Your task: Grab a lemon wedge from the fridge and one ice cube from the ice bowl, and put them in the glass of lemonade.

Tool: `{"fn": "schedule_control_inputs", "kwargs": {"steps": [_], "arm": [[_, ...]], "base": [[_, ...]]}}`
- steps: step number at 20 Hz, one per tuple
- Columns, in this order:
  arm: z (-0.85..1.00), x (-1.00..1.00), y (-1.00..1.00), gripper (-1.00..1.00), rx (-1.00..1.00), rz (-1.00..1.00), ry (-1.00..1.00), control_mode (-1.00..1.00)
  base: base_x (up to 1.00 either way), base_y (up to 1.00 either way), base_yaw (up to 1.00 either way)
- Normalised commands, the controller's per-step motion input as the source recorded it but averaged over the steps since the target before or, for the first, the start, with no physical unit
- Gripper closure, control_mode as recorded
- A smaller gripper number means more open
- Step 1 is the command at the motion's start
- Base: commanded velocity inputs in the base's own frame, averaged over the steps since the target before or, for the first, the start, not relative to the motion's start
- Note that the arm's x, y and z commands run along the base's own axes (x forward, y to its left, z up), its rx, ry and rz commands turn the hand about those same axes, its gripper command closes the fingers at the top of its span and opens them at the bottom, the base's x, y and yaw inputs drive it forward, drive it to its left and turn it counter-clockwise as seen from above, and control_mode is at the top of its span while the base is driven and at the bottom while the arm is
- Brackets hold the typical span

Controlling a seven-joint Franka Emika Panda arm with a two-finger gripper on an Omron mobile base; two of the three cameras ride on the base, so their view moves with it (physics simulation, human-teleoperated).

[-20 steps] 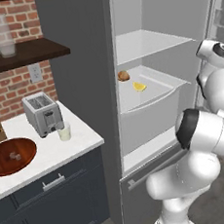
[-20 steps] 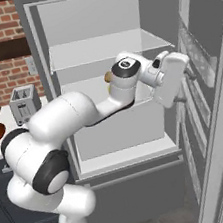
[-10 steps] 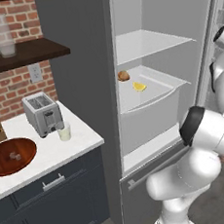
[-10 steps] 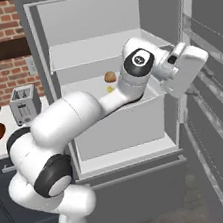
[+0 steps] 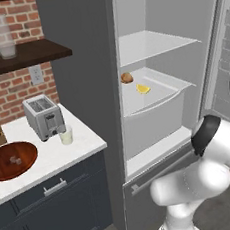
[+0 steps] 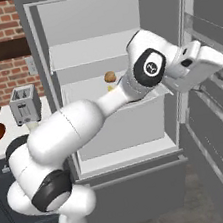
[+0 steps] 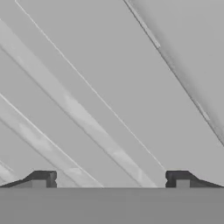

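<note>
1. The gripper (image 7: 111,179) has its two dark fingertips (image 7: 43,178) set wide apart with nothing between them, so it stands open and empty. It faces the pale ribbed inner face of the fridge door (image 6: 220,117), whose rails cross the hand view as slanting bands.
2. In the right base view the white hand sits at the right edge of the fridge (image 6: 99,49) opening, just in front of the door's shelf rails, with the arm (image 6: 85,122) stretched across the lower shelves from the lower left.
3. The lemon wedge (image 5: 143,89) lies on the middle white shelf (image 5: 159,89), near the shelf's front, with a brown roundish lump (image 5: 126,78) just behind it to the left. In the right base view the lump (image 6: 110,77) shows above the forearm.
4. The door stands swung fully open to the right; the shelf above the wedge is bare, and the drawer front (image 5: 153,123) below it is closed.
5. Left of the fridge a white counter (image 5: 85,145) runs along a brick wall (image 5: 13,87). The glass of lemonade (image 5: 66,135) stands near the counter's front edge, just beside a toaster (image 5: 43,116).
6. The ice bowl (image 5: 11,160) sits further left on the counter, well apart from the fridge, with small pieces inside it.
7. Two frosted jars (image 5: 2,37) stand on a dark shelf (image 5: 25,56) above the counter.
</note>
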Motion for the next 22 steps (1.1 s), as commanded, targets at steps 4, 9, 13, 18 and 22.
{"fn": "schedule_control_inputs", "kwargs": {"steps": [4, 9, 13, 18, 22], "arm": [[0.69, -1.00, 0.31, -1.00, 0.01, 0.20, -0.27, -1.00], [0.42, -0.94, 0.90, -1.00, 0.00, 0.11, -0.28, -1.00], [-0.07, -0.50, 1.00, -1.00, 0.02, 0.00, -0.36, -1.00], [-0.50, -0.13, 1.00, -1.00, 0.21, 0.01, -0.37, -1.00], [-0.39, -0.06, 1.00, -1.00, 0.25, 0.10, -0.30, -1.00]], "base": [[0.00, 0.00, 0.00], [0.00, 0.00, 0.00], [0.00, 0.00, 0.00], [0.00, 0.00, 0.00], [0.00, 0.00, 0.00]]}}
